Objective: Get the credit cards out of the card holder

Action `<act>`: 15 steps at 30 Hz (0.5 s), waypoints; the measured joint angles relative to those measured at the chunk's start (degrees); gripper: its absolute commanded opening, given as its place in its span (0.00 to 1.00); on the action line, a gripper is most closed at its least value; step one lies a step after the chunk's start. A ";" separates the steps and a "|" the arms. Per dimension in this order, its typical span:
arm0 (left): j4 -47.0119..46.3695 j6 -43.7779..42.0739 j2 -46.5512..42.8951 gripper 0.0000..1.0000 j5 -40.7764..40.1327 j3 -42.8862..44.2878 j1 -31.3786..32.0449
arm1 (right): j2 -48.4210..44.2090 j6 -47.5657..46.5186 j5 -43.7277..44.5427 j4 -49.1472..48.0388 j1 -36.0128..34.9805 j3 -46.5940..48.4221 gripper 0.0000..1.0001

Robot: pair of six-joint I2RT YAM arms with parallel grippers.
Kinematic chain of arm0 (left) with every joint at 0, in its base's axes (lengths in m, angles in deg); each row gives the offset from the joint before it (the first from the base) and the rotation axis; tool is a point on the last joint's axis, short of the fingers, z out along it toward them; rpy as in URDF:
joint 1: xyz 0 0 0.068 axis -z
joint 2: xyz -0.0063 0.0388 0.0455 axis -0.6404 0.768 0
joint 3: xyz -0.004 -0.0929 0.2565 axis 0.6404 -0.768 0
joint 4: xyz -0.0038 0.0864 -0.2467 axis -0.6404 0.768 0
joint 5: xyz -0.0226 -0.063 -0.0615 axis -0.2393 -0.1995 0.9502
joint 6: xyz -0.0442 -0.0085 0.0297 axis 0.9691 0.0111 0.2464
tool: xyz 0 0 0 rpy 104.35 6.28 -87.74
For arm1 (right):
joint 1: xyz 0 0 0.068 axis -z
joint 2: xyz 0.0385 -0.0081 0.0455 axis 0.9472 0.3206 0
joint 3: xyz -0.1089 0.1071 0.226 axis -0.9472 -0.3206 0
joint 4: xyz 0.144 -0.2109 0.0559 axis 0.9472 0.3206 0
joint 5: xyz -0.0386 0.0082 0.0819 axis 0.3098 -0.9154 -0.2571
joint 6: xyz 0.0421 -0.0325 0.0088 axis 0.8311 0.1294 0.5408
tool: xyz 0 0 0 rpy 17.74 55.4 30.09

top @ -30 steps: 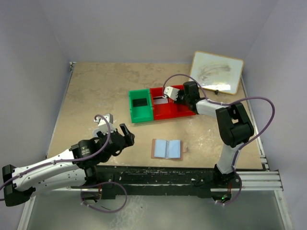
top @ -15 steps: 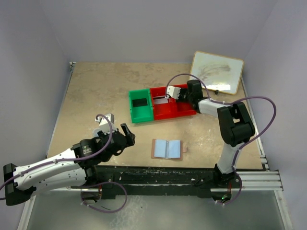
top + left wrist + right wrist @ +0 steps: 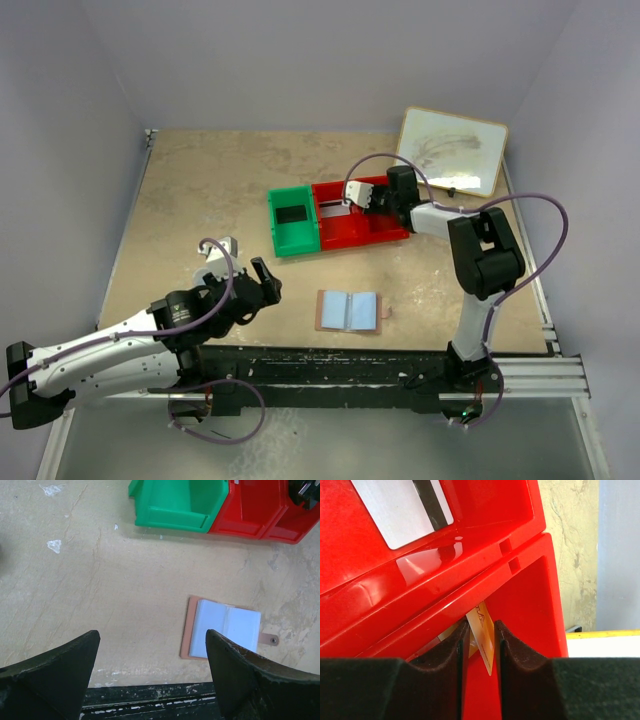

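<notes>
Grips yellowish card [image 3: 485, 652] in right claw [image 3: 480, 632], mostly hidden between fingers, at red bin [image 3: 530, 595]; left claw [image 3: 152, 637] spread wide, empty.

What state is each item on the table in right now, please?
Wallet: open, lying flat, no cards showing.
Left hand: open, empty.
Right hand: shut on yellow card, at a red bin.
Green bin: holds a black card.
White card: lying flat in the other red bin.

— Where's the card holder [image 3: 349, 311]?
— I see it lower centre, on the table [image 3: 200, 180], before the bins [image 3: 360, 240].
— And behind them?
— The whiteboard [image 3: 452, 150], upper right. A credit card [image 3: 292, 214] lies in the leftmost bin.
</notes>
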 measured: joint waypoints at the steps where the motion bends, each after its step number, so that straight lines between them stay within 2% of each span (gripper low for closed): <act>1: 0.00 0.02 0.00 0.84 0.00 0.00 0.00 | 0.00 0.09 -0.22 0.07 0.00 0.07 0.30; 6: -0.02 0.00 0.02 0.84 0.00 0.00 0.00 | 0.00 0.26 -0.87 1.07 0.09 1.01 0.32; 8: -0.02 0.00 0.02 0.84 0.00 0.00 0.00 | 0.00 0.46 -1.05 1.51 0.11 1.22 0.44; 15: -0.13 -0.02 0.44 0.83 0.15 0.00 0.00 | 0.00 1.42 -2.45 4.72 0.39 2.38 0.47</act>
